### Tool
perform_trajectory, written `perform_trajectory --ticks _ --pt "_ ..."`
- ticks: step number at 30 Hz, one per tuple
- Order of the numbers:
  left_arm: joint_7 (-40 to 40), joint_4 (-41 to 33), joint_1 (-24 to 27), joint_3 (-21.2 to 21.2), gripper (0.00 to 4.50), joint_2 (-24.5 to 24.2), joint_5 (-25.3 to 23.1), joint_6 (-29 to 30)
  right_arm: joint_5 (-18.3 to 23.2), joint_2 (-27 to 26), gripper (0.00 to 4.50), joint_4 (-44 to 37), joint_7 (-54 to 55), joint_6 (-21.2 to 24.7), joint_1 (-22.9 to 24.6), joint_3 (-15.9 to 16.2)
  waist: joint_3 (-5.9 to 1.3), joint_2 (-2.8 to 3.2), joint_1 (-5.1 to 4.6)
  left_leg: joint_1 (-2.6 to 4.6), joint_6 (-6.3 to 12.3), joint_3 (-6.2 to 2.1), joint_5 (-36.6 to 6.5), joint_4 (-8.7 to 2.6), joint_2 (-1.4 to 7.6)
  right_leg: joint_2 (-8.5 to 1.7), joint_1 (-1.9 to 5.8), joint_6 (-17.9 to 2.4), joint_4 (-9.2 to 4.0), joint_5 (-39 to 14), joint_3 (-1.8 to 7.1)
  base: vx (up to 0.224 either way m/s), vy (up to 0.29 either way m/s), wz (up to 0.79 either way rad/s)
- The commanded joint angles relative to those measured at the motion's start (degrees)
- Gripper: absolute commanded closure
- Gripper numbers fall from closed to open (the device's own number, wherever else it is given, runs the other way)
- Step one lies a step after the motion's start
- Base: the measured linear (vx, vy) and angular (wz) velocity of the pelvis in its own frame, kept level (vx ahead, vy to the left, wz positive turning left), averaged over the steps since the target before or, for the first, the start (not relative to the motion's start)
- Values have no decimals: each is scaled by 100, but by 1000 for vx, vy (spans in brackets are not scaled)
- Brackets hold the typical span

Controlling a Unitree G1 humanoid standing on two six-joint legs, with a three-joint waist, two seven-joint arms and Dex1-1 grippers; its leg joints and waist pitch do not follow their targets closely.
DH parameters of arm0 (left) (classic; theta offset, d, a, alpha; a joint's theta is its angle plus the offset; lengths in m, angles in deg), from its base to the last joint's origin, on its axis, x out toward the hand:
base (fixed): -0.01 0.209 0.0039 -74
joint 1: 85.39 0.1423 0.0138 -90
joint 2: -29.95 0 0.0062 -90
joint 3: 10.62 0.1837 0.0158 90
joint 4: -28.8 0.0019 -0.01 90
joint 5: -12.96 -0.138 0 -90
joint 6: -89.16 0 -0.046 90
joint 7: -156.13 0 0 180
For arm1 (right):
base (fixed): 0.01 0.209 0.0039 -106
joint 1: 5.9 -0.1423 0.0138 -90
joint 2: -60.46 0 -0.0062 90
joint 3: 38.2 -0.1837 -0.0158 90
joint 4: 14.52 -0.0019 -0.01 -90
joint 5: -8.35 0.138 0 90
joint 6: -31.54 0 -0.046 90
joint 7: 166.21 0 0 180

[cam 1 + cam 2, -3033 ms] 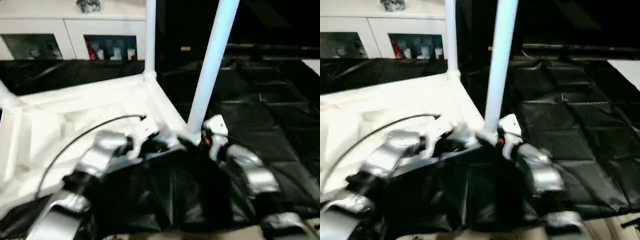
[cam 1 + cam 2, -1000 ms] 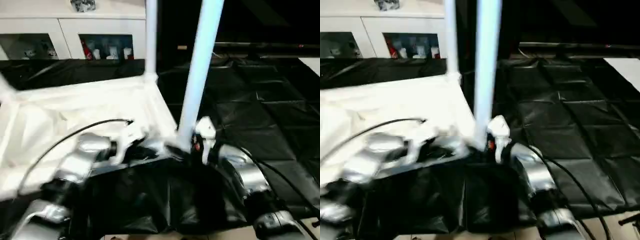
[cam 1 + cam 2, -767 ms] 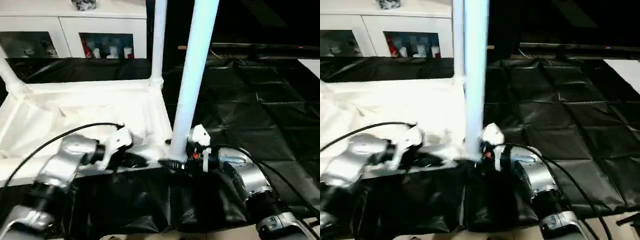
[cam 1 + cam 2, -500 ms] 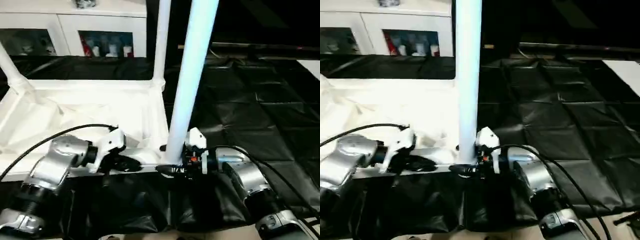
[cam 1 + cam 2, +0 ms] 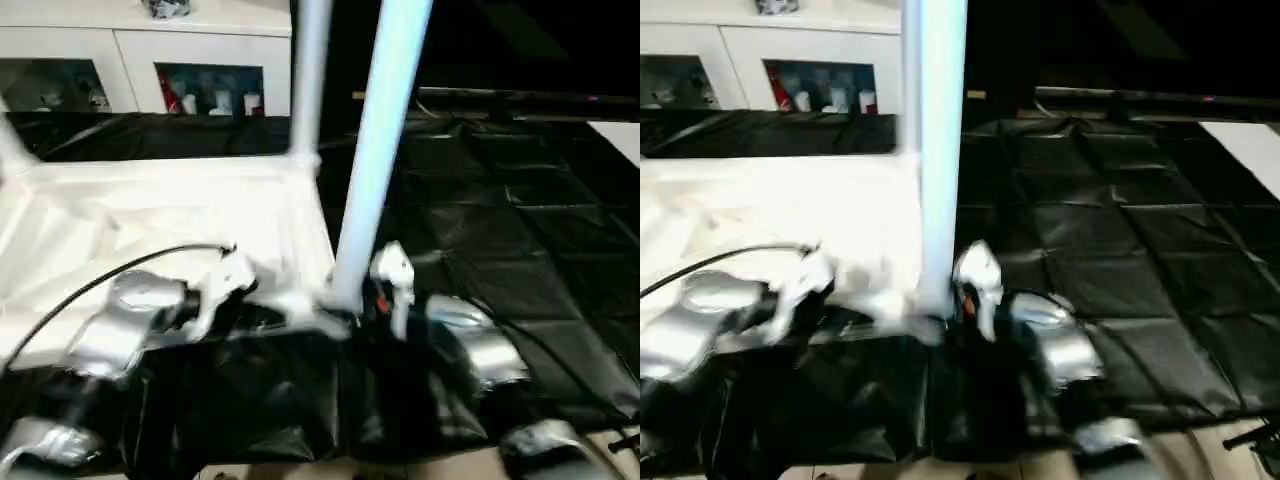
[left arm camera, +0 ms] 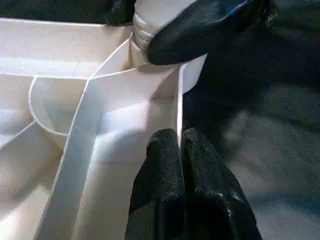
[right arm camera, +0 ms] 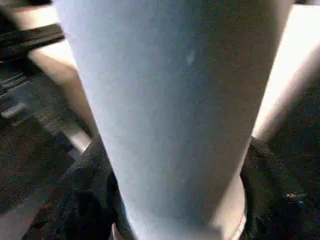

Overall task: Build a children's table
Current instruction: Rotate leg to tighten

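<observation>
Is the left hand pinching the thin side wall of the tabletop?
Yes, the left hand is shut on the thin side wall of the tabletop.

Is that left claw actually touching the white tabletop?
Touching. In the left wrist view the left gripper has its two black fingers closed together on the thin edge wall of the tabletop.

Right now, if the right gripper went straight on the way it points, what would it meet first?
The near leg: it stands upright directly before the right gripper, between its fingers, at the tabletop corner. Whether they already touch it is unclear.
</observation>
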Motion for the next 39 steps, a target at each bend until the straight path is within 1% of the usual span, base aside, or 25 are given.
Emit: perform_trajectory --ticks 1,2,3,4,5,6,7,8,9,10,12,14,16,18,20,22,24,25,26,29,31,33,34,36,39 --pt "-592 41 -240 172 450 495 -70 76 -218 -432 178 405 662 111 -25 165 -314 128 5 133 -269 -104 -2261 -436 127 -253 158 -956 -495 -2543 190 0 0 0" --pt "-703 68 -270 201 450 593 -102 103 -243 -530 178 415 780 134 -43 186 -318 115 24 152 -266 -109 -2296 -429 118 -250 157 -922 -508 -2609 182 0 0 0" --pt "-768 77 -284 226 450 646 -109 122 -267 -590 178 421 845 133 -54 204 -319 107 28 119 -227 -117 -2283 -438 116 -249 176 -880 -507 -2619 182 0 0 0" --pt "-838 74 -289 246 450 690 -123 135 -287 -637 178 418 903 153 -56 217 -318 105 33 111 -212 -121 -2283 -441 114 -250 178 -855 -509 -2639 178 0 0 0" --pt "-831 14 -262 304 450 771 -127 166 -387 -716 178 414 854 48 -51 333 -315 121 35 121 -186 -121 -2362 -443 115 -242 160 -829 -523 -2681 176 0 0 0" --pt "-817 -36 -239 346 450 825 -127 190 -456 -766 178 409 805 -34 -44 418 -322 114 31 97 -178 -131 -2370 -447 111 -241 181 -806 -516 -2688 167 0 0 0" --pt "-799 -83 -213 379 450 865 -125 203 -512 -796 143 392 743 -91 -26 496 -324 107 35 100 -172 -127 -2358 -447 113 -239 178 -800 -521 -2680 168 0 0 0" --pt "-764 -121 -187 401 450 906 -126 197 -550 -831 122 418 702 -167 -22 544 -319 97 38 109 -152 -125 -2372 -446 115 -241 164 -804 -527 -2684 172 0 0 0" --pt "-732 -158 -162 411 450 913 -119 186 -518 -848 106 453 663 -186 -27 536 -323 87 38 92 -141 -132 -2362 -449 116 -248 177 -799 -523 -2707 169 0 0 0" --pt "-718 -170 -147 403 450 894 -118 161 -518 -819 106 441 597 -240 -23 553 -322 95 41 97 -139 -134 -2356 -450 118 -250 173 -803 -520 -2696 171 0 0 0" --pt "-626 -200 -106 395 450 811 -108 102 -519 -714 81 377 441 -337 -9 603 -328 97 35 88 -124 -137 -2334 -461 126 -242 178 -829 -506 -2566 170 0 0 0" --pt "-518 -215 -77 415 450 716 -96 36 -462 -636 81 309 270 -339 0 595 -331 101 35 81 -109 -131 -2307 -464 128 -236 185 -879 -490 -2402 176 0 0 0" --pt "-233 -267 -13 441 450 527 -34 -61 -345 -450 81 138 -216 -327 28 589 -338 96 42 74 -62 -127 -2259 -461 125 -233 201 -926 -476 -2261 179 0 0 0" --pt "5 -308 28 456 450 390 5 -171 -270 -288 81 -4 -674 -276 57 589 -355 96 38 34 1 -123 -2086 -462 127 -232 251 -980 -437 -1981 183 0 0 0" --pt "263 -337 54 454 450 235 56 -234 -163 -88 81 -143 -1122 -202 67 579 -365 104 46 53 86 -92 -1843 -440 135 -225 246 -1163 -397 -1524 194 0 0 0" --pt "492 -349 66 451 450 105 110 -282 -54 95 81 -262 -1497 -114 75 607 -380 97 59 51 129 -85 -1711 -425 131 -224 273 -1250 -367 -1352 191 0 0 0" --pt "658 -334 65 446 450 2 126 -338 -21 251 81 -333 -1784 -92 87 644 -390 127 72 58 169 -73 -1522 -409 140 -216 274 -1386 -326 -1003 188 0 0 0" --pt "710 -314 57 440 450 -32 130 -368 -28 314 81 -355 -1893 -106 96 659 -395 126 82 67 179 -69 -1501 -403 144 -212 271 -1416 -323 -938 184 0 0 0" --pt "801 -248 33 412 450 -90 135 -445 -36 452 81 -417 -2134 -102 119 689 -377 119 98 65 193 -59 -1514 -408 146 -206 278 -1449 -324 -941 179 0 0 0" --pt "924 -95 -39 371 450 -152 132 -536 -19 637 81 -514 -2438 -21 148 706 -358 135 139 83 140 -53 -1671 -416 156 -205 268 -1388 -349 -1202 182 0 0 0" --pt "1017 -3 -90 372 450 -205 134 -595 15 746 81 -590 -2618 70 165 699 -358 128 175 84 85 -56 -1768 -424 164 -215 269 -1337 -356 -1397 181 0 0 0" --pt "1113 67 -143 372 450 -241 183 -601 49 824 112 -644 -2730 123 173 688 -351 133 204 106 18 -55 -1889 -426 166 -221 244 -1285 -376 -1597 188 0 0 0" --pt "1195 89 -168 381 450 -266 218 -586 63 847 112 -648 -2763 137 166 681 -351 130 215 106 0 -59 -1901 -428 160 -221 242 -1256 -384 -1675 186 0 0 0" --pt "1301 117 -195 405 450 -298 234 -583 83 854 117 -633 -2777 155 145 674 -354 125 220 95 -25 -67 -1892 -433 161 -232 248 -1239 -384 -1715 186 0 0 0" --pt "1350 181 -205 409 450 -300 214 -616 99 824 153 -618 -2748 149 133 663 -364 136 219 90 -40 -73 -1828 -432 159 -231 251 -1265 -372 -1583 183 0 0 0"
